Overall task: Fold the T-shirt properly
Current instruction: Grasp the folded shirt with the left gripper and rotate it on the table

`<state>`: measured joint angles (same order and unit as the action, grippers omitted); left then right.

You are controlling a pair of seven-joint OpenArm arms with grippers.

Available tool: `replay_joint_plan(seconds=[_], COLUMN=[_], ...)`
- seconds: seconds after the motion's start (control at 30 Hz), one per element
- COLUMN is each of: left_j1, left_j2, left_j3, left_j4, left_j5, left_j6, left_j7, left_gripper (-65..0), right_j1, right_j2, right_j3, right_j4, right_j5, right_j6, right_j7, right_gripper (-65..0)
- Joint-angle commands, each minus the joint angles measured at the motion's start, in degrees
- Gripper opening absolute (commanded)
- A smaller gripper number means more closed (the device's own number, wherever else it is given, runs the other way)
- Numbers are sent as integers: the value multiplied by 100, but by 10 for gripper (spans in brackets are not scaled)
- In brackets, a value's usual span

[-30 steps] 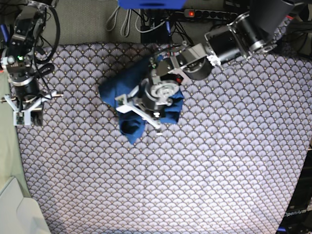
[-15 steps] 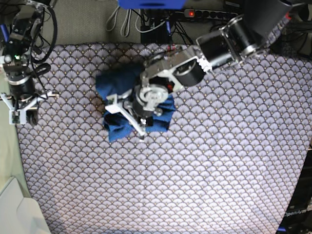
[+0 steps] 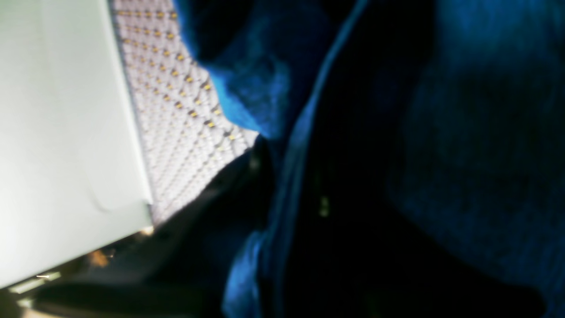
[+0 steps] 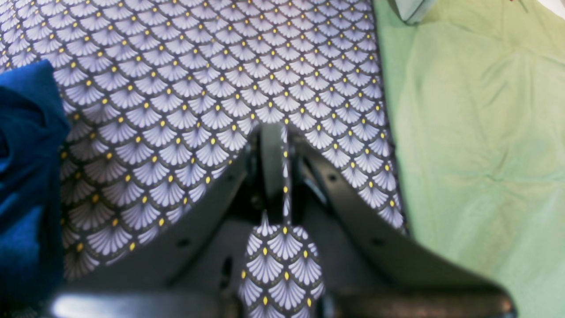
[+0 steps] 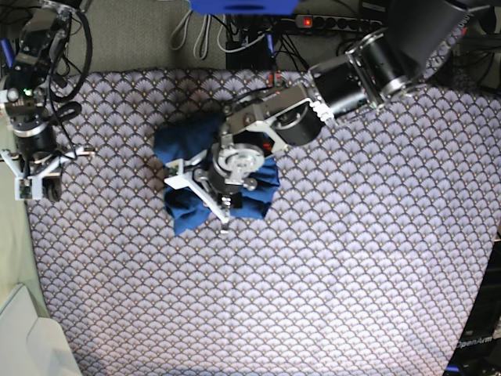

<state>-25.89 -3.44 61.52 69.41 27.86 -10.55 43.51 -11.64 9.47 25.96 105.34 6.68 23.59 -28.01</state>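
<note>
The right gripper (image 4: pixel 282 176) is seen nearly closed above the scallop-patterned cloth (image 4: pixel 198 79), a thin strip of pattern showing between its jaws. Blue T-shirt (image 4: pixel 26 176) is bunched leftward; green cloth (image 4: pixel 476 132) lies rightward.

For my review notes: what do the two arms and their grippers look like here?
Both arms are black cylindrical segments with silver joints. The left gripper has white angular brackets around a round silver hub. The right gripper has white brackets, black cables looped above and a green light.

left gripper (image 5: pixel 205 192) over the T-shirt, right gripper (image 5: pixel 35 184) closed
</note>
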Motion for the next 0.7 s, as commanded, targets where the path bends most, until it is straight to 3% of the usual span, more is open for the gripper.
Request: replay_joint_plan(seconds=[0.0,0.1,0.17,0.57,0.67], left_j1=[-158,-220,-334,-615,-668], left_j2=[76,76,85,120,111], left_j3=[-108,-143,-143,-160,-459], left_j4=[97,105,105,97,97], left_j5=[-82,-337,-399,-654,-654], left_j6=[74,74,74,92,110], left_j7=[85,128,172,339,401], left_gripper=[-519,-366,-296,-281,-282], right_j1=[52,61,61,61,61], right_j2=[68,68,68,68,68], right_j3=[11,11,2,-15,-15], right_j4=[90,90,90,81,81], right_j5=[58,58,58,58,58], right_j6=[1,1,1,1,1], right_j7=[142,142,142,142,142], right_gripper=[-650,-650,-650,-650,-650])
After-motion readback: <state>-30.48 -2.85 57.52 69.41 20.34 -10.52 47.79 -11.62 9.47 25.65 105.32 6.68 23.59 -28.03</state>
